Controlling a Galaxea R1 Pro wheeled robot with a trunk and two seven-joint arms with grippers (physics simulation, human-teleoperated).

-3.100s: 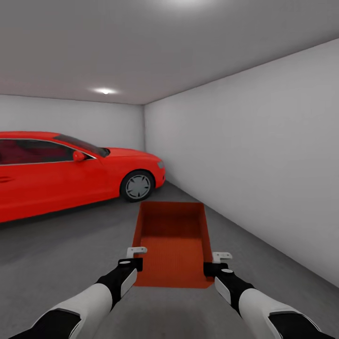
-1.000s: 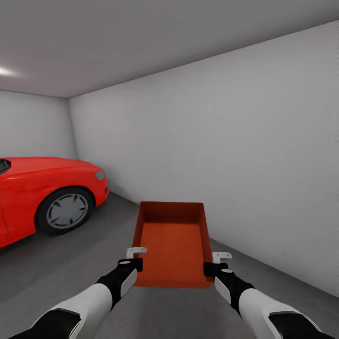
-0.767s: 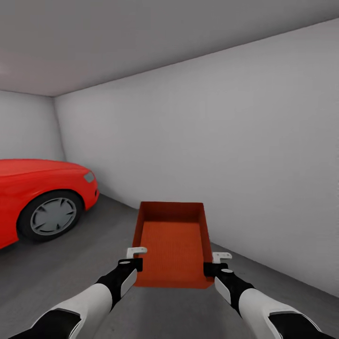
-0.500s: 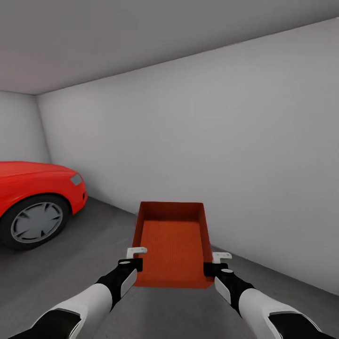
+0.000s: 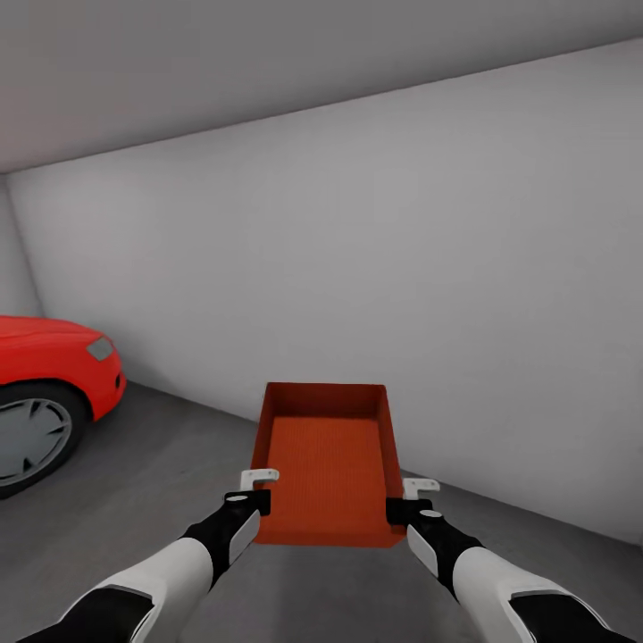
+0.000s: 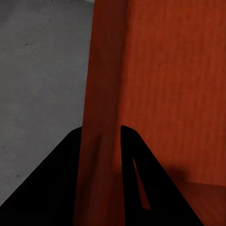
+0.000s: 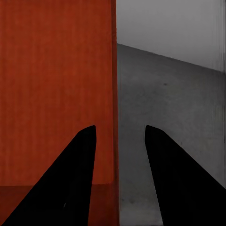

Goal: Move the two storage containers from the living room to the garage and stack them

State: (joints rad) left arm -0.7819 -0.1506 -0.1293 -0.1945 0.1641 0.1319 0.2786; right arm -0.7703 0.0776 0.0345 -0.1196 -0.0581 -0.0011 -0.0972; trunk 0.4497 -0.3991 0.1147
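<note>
Bin (image 5: 326,464): orange-red, carried above garage floor (image 5: 161,464), facing grey wall (image 5: 402,268). Left gripper (image 5: 257,493) and right gripper (image 5: 404,500) each pinch a side wall. Car (image 5: 45,393) has slid leftward; robot turning, seeking set-down spot.

Plain pale grey wall (image 5: 402,268) meets dark grey concrete floor (image 5: 161,464). A red car (image 5: 45,393) (front end only) stands at left.

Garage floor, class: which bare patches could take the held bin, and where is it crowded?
Bare floor lies between the red car and the grey wall, beneath and ahead of the orange bin. It is crowded beside the car's wheel.
</note>
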